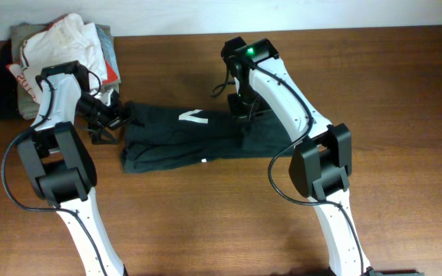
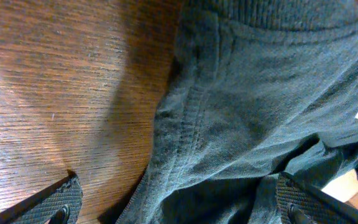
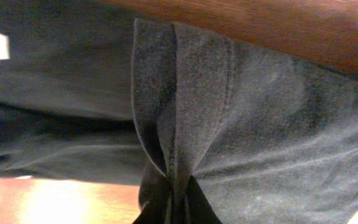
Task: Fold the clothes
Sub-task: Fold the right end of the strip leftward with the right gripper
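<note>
— My right gripper [image 3: 173, 208] is clamped on a pleat of the dark garment [image 1: 175, 142], which lies on the table [image 1: 206, 230]; my left gripper [image 2: 182, 202] gapes wide over its hem.
— Risk?
— Only 1 pinch holds. If I pull fast, it may slip.

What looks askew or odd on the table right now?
The dark garment lies slanted and wrinkled, one edge pinched into a ridge by the right end effector; the clothes pile behind is loosely heaped.
</note>
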